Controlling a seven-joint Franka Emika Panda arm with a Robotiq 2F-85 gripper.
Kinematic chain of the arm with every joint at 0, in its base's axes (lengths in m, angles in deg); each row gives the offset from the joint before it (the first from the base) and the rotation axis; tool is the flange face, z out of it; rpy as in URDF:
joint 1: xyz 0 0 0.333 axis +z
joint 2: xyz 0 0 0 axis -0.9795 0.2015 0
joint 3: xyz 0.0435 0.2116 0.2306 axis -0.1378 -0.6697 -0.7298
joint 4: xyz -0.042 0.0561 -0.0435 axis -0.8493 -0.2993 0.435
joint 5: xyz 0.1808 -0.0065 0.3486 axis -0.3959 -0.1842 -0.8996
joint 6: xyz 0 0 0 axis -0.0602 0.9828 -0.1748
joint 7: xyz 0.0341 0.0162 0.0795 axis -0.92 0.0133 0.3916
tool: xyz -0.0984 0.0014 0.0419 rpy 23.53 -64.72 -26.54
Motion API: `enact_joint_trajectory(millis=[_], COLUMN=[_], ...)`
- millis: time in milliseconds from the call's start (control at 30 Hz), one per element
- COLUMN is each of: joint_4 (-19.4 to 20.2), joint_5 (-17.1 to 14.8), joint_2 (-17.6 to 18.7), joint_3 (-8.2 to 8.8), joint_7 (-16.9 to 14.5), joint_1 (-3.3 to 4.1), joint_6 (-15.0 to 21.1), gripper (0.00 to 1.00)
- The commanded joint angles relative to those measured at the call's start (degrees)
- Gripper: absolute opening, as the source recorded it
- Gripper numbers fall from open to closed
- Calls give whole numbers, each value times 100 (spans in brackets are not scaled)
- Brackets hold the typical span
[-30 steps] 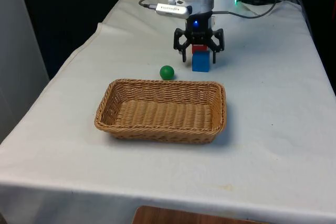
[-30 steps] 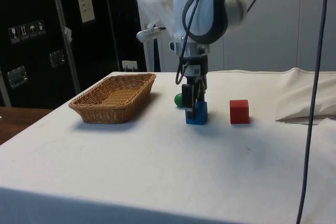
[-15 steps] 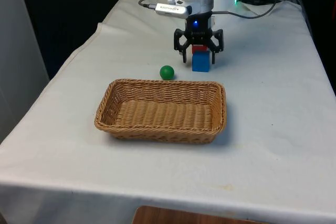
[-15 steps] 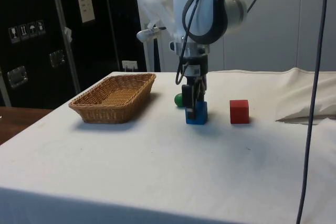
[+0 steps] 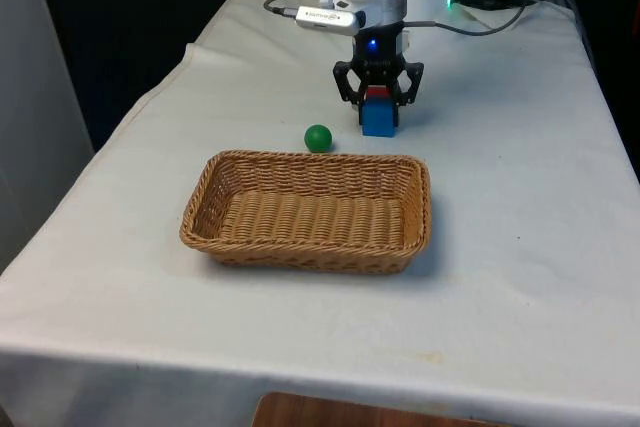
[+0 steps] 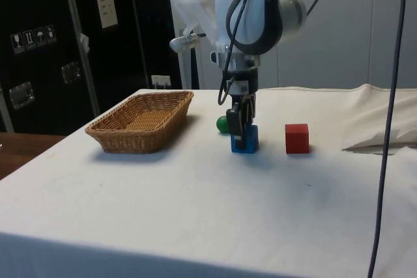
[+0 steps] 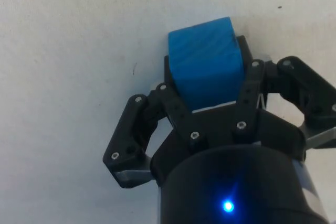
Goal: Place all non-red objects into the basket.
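Now the gripper [image 5: 378,99] sits low on the cloth with its fingers pinched against two opposite side faces of the blue cube [image 5: 379,118], which rests on the table just behind the basket [image 5: 305,212]. Cube looks light, rigid, flat-sided, so a mid-height pinch should hold. Green ball [image 5: 318,138] beside it will roll; red cube [image 6: 296,138] stays put. Handling-symbol labels show on the black case.

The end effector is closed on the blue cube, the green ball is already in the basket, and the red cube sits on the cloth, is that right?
Not quite. The green ball is not in the basket; the front view shows it on the cloth just beyond the far rim. The rest holds: the end effector is closed on the blue cube, and the red cube sits on the cloth.
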Motion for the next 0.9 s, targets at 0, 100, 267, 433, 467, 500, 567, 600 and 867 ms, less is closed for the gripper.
enact_joint_trajectory(millis=[0, 100, 267, 433, 467, 500, 567, 600, 867], joint_4=[0, 40, 138, 201, 229, 241, 252, 252, 241], joint_5=[-6, 46, 115, 29, 201, 212, 252, 281, 441], joint_2=[-6, -115, -372, -630, -699, -756, -865, -922, -1312], joint_3=[0, 40, 109, 63, 143, 149, 160, 166, 195], joint_7=[0, 29, 74, 0, 115, 120, 143, 155, 235], joint_1=[0, 17, 40, 0, 29, 23, 17, 17, -11], joint_6=[0, -57, -183, -298, -361, -401, -487, -533, -871], gripper=[1, 1, 1, 1, 1, 1, 1, 1, 1])
